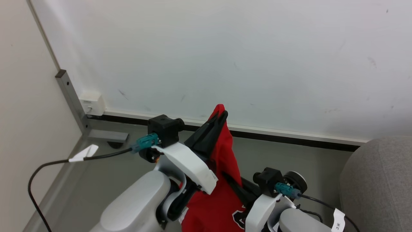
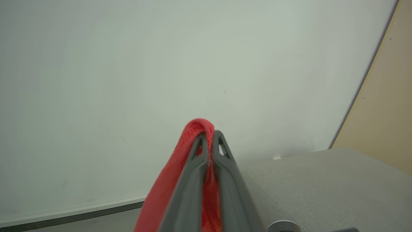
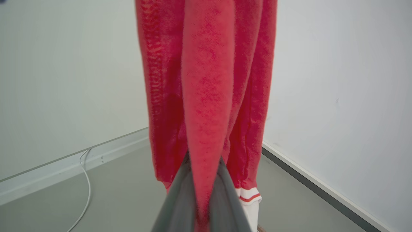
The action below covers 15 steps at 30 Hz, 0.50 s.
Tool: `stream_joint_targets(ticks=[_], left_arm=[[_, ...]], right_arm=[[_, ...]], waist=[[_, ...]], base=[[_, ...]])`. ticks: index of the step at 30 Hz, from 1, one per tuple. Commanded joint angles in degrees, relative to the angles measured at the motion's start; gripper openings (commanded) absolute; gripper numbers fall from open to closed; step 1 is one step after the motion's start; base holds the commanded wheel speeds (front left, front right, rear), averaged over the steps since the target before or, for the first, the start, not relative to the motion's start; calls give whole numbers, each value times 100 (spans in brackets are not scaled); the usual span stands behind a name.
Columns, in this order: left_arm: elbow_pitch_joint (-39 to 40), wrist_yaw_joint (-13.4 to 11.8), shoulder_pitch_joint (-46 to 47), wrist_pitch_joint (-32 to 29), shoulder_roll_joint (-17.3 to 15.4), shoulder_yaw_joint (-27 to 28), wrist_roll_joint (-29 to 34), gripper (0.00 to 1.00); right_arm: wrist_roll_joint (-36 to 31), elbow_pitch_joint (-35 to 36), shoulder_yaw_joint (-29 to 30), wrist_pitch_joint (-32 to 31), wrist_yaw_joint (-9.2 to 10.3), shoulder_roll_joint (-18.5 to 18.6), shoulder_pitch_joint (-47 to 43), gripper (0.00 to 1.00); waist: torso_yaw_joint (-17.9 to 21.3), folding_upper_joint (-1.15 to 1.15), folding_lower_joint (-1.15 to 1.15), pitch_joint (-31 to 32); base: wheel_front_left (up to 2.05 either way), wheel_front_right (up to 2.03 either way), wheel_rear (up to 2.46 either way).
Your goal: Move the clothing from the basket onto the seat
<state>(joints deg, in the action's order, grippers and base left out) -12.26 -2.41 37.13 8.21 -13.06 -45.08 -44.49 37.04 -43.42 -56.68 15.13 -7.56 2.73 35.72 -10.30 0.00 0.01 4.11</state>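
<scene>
Clothing (image 1: 227, 151) hanging mid-air, short of seat (image 1: 379, 180). Your left pincer (image 2: 209, 137) clamping its top fold, right pincer (image 3: 204, 161) pinching lower fold. Risk: thin grip slipping, clothing dropping onto floor (image 1: 283, 154), if you are swinging fast toward seat.

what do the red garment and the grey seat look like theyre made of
The red garment looks like a soft knit sports fabric, probably synthetic: matte, with a fine mesh-like texture, hanging in limp folds. The grey seat looks upholstered in a woven textile: matte, a fine grainy weave, and a rounded, padded-looking edge. The exact fibres can't be told from these views.
</scene>
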Motion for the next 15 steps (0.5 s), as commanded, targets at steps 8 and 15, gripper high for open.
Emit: stream_joint_targets(ticks=[8,15], left_arm=[[-82,-116,-93,31,-80,43,-19,100],[-98,-106,-122,-148,-109,-50,-97,100]], right_arm=[[-304,243,506,2,14,24,35,0],[-495,232,873,2,14,24,-81,0]], waist=[[109,0,-1,-7],[158,0,-1,-6]], base=[[0,0,0],[0,0,0]])
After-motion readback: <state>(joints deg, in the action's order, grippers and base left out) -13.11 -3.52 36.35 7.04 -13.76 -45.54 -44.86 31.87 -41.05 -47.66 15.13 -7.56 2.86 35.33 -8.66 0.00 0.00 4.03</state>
